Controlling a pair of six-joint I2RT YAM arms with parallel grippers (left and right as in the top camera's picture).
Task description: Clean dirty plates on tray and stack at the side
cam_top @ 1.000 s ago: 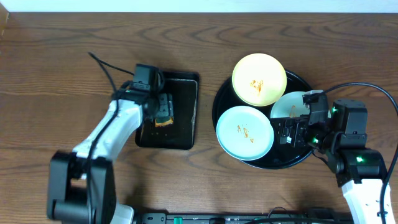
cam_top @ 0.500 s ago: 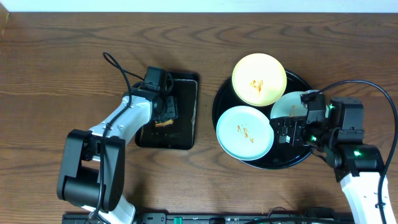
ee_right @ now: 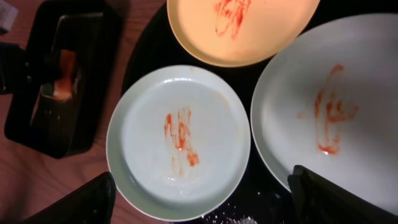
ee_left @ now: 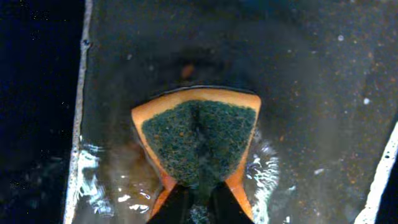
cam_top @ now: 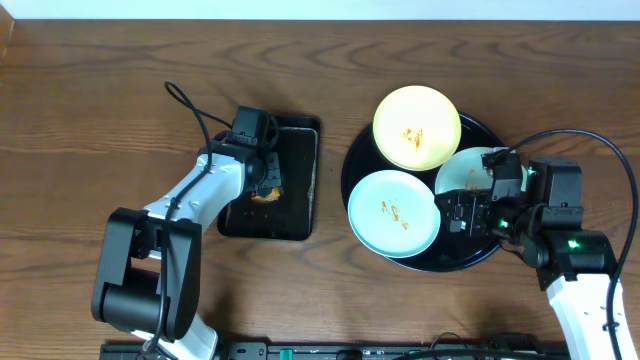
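Three smeared plates lie on the round black tray (cam_top: 470,256): a pale yellow plate (cam_top: 416,126) at the back, a mint plate (cam_top: 393,212) at the front left, and another mint plate (cam_top: 463,170) partly under my right gripper (cam_top: 468,210). In the right wrist view the right gripper (ee_right: 205,200) hangs open beside the front mint plate (ee_right: 180,140), with the other mint plate (ee_right: 336,112) to the right and the yellow plate (ee_right: 242,28) beyond. My left gripper (ee_left: 199,190) is shut on an orange sponge (ee_left: 199,134) with a green scouring face, pinching its near end.
The sponge rests in a small rectangular black tray (cam_top: 290,215) left of the round tray, and its floor (ee_left: 311,93) is wet. Bare wooden table (cam_top: 80,120) surrounds both trays. A cable (cam_top: 185,105) loops behind the left arm.
The left arm lowered over the rectangular tray and its jaws closed on the sponge, squeezing it. The right gripper stayed over the plates and narrowed only slightly.
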